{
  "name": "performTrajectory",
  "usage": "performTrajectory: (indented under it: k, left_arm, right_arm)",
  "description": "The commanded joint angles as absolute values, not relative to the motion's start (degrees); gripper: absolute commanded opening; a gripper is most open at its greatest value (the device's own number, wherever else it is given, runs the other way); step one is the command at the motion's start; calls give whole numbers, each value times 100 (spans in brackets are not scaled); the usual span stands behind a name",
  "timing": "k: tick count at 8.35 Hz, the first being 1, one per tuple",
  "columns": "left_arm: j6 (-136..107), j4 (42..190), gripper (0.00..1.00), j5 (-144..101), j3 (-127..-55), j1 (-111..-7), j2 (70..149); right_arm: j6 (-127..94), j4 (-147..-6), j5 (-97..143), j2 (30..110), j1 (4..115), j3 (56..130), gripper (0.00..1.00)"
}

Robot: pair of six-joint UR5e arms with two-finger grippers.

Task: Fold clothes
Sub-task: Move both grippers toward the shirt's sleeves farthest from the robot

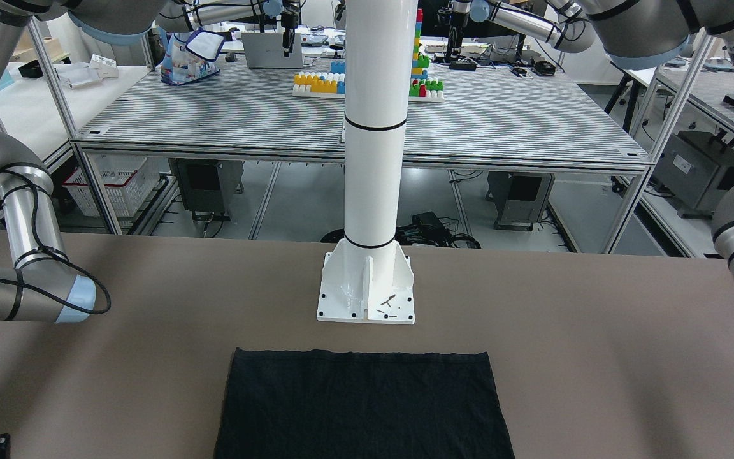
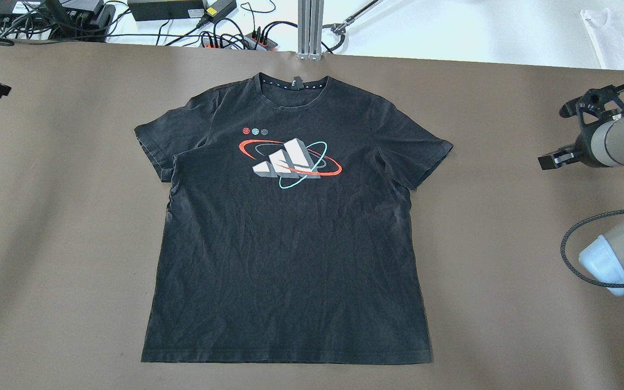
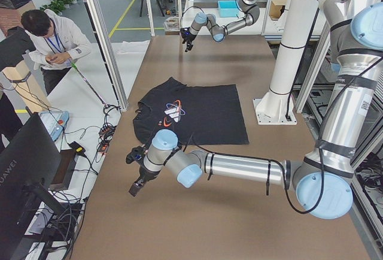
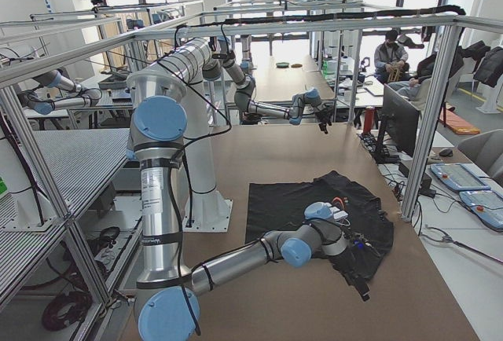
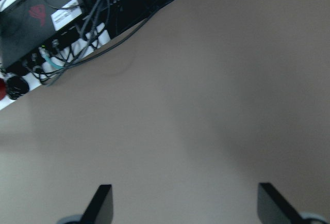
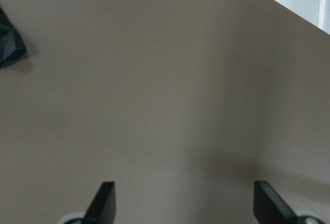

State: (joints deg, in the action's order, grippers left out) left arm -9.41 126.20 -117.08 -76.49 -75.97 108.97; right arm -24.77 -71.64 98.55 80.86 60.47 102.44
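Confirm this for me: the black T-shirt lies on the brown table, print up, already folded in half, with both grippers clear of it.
Not quite. The T-shirt is not folded in half: the overhead exterior view shows it spread out flat with both sleeves out. The rest holds: it lies print up on the brown table, and the left gripper and right gripper are clear of it.

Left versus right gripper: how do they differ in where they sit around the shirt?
The left gripper hangs near the table's far edge, with cables in its view and no shirt. The right gripper has a corner of the shirt in its view. Both are open, empty and over bare table.
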Motion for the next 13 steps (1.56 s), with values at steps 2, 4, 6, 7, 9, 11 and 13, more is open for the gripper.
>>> performTrajectory:
  k: [2, 4, 6, 7, 9, 11, 13]
  left_arm:
    - [-1827, 12814, 100, -12401, -7093, -6840, 11619]
    - [-2318, 13374, 100, -12366, -6770, -6593, 11654]
    - [-2906, 13902, 100, -12305, -6252, -6260, 11951]
    - [-3066, 14026, 100, -12139, -6153, -6075, 12066]
    - [-3094, 14036, 97, -12146, -6126, -5907, 12146]
    - [-3094, 14036, 84, -12146, -5645, -5906, 12531]
    - [-3085, 14036, 77, -12120, -5494, -5898, 12621]
  right_arm:
    - [-3879, -6237, 10185, 7402, 5695, 9321, 94]
    - [-4847, -5101, 10291, 6762, 5678, 8004, 93]
    - [-5421, -5080, 10292, 6242, 5669, 7551, 92]
    - [-5423, -5071, 10301, 6232, 5669, 7559, 93]
    - [-5388, -5002, 10283, 6275, 5616, 7567, 94]
    - [-5379, -4948, 10231, 6293, 5572, 7559, 94]
    - [-5379, -4939, 10222, 6337, 5555, 7559, 94]
